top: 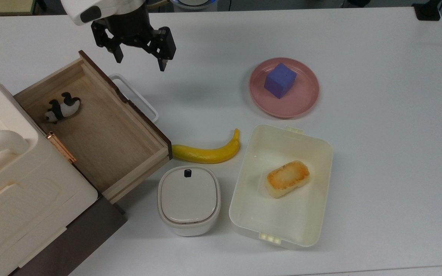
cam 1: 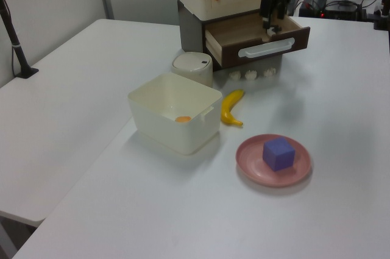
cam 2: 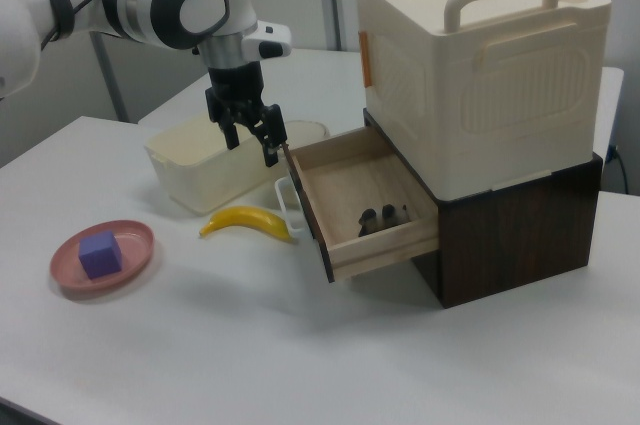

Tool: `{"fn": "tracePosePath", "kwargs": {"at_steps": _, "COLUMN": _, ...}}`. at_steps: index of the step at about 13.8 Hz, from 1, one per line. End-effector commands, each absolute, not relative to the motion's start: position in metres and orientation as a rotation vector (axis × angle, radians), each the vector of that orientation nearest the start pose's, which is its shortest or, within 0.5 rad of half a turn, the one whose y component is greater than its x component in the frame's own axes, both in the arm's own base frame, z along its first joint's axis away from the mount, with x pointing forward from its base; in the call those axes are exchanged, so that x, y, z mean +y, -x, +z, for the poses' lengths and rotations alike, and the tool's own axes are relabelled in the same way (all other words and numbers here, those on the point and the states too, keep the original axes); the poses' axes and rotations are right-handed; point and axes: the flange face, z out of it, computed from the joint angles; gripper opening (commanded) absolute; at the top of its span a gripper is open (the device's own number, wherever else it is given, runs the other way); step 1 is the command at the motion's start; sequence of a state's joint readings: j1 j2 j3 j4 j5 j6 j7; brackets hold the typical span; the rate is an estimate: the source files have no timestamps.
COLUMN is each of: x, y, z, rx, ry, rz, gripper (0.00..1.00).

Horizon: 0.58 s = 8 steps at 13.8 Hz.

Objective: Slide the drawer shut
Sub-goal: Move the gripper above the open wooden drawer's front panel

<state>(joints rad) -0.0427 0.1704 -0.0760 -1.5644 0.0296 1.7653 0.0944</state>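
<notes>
The drawer [top: 102, 130] stands pulled out of the brown cabinet [cam 2: 520, 235] at the top view's left, with its white handle [top: 134, 97] facing 2 o'clock. A toy panda [top: 61, 108] lies inside it. The gripper [top: 140, 63] hangs above the table [top: 378, 153], near the handle at its 12 o'clock, not touching it, the fingers spread apart and empty. A banana [top: 207, 151] lies just beside the drawer's front corner, at 4 o'clock.

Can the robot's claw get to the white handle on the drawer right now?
Probably yes. The gripper hangs open above the table, just beyond the drawer front, and nothing sits between it and the white handle. The banana lies off to the side.
</notes>
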Motion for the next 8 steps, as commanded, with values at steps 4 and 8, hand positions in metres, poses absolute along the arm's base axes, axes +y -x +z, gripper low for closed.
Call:
{"fn": "tracePosePath", "kwargs": {"at_steps": 4, "x": -0.057, "y": -0.607, "z": 0.541, "rx": 0.314, "ry": 3.046, "rz": 0.049, "gripper": 1.00}}
{"fn": "tracePosePath", "kwargs": {"at_steps": 8, "x": -0.040, "y": -0.607, "z": 0.524, "rx": 0.511, "ry": 3.037, "rz": 0.122, "gripper": 0.64}}
